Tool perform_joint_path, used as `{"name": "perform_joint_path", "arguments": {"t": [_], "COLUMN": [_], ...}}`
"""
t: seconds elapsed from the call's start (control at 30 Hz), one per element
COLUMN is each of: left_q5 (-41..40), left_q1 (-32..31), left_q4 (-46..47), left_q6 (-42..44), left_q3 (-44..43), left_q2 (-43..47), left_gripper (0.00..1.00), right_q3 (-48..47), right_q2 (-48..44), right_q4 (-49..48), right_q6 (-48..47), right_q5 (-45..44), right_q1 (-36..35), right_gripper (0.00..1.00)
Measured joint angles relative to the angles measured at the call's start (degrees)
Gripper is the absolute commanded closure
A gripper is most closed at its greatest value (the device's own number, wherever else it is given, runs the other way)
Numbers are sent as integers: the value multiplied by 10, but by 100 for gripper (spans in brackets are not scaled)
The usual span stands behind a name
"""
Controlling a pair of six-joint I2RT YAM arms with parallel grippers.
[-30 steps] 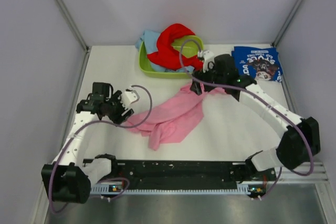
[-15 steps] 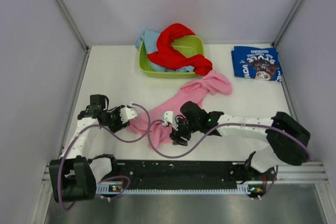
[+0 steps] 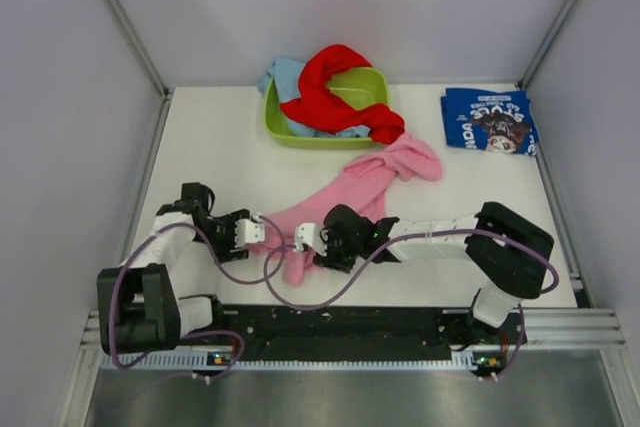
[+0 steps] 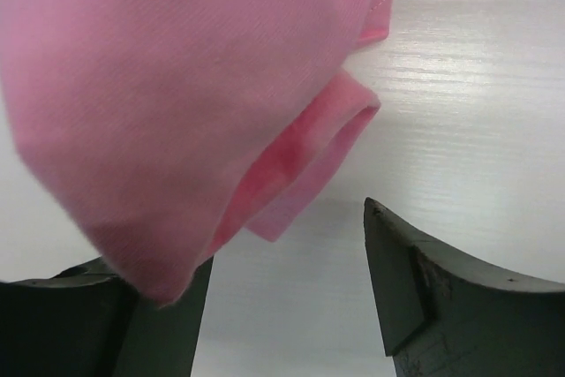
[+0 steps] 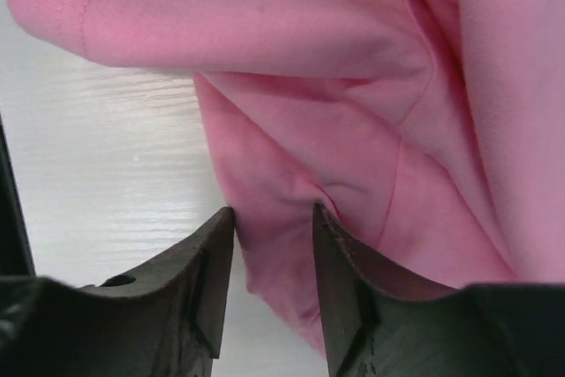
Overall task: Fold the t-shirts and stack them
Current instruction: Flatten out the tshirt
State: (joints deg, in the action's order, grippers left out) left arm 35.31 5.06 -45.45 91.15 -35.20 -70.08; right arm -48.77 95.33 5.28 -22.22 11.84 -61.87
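Lime green tub [image 3: 290, 135] on white table [image 3: 212, 147]

I get a bright top view, evenly lit from above; the white tabletop [image 3: 220, 147] shows only faint, soft shadows. In my left wrist view the pink shirt [image 4: 159, 86] at 10 o'clock is smeared out of focus, while the tabletop grain at 2 o'clock carries a mild sheen. The right wrist view is crisper, seams sharp; the right end effector [image 5: 274, 218] at 6 o'clock sits dark.
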Motion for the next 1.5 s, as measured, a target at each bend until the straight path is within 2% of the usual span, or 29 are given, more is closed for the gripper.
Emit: {"name": "perform_joint_path", "arguments": {"t": [0.07,0.1,0.23,0.27,0.43,0.57,0.77,0.9,1.2,1.5], "left_q5": [-7,-10,-20,-24,-57,-96,-134,-148,-201,-218], "left_q1": [-6,-9,-26,-30,-34,-33,-33,-33,-33,-33], "left_q4": [8,14,57,71,106,105,55,1,-94,-181], "left_q6": [6,6,-17,-24,-64,-152,-279,-345,-391,-384], "left_q3": [6,10,25,26,27,1,-208,-334,-529,-648], "left_q2": [-4,-6,-10,-10,-7,37,99,142,219,254], "left_gripper": [33,41,91,100,100,100,100,100,100,100], "right_q3": [0,0,0,0,0,0,-50,-141,-366,-488], "right_q2": [0,0,-8,-12,-75,-182,-369,-454,-505,-532], "right_q4": [-2,-3,5,9,40,67,118,144,199,257], "right_q6": [-4,-7,-16,-18,-8,18,47,38,-7,3], "right_q5": [-21,-33,-74,-81,-124,-147,-195,-233,-270,-244], "right_q1": [0,0,-1,-1,2,23,103,115,115,115], "right_gripper": [77,82,100,100,100,100,100,100,100,100]}}
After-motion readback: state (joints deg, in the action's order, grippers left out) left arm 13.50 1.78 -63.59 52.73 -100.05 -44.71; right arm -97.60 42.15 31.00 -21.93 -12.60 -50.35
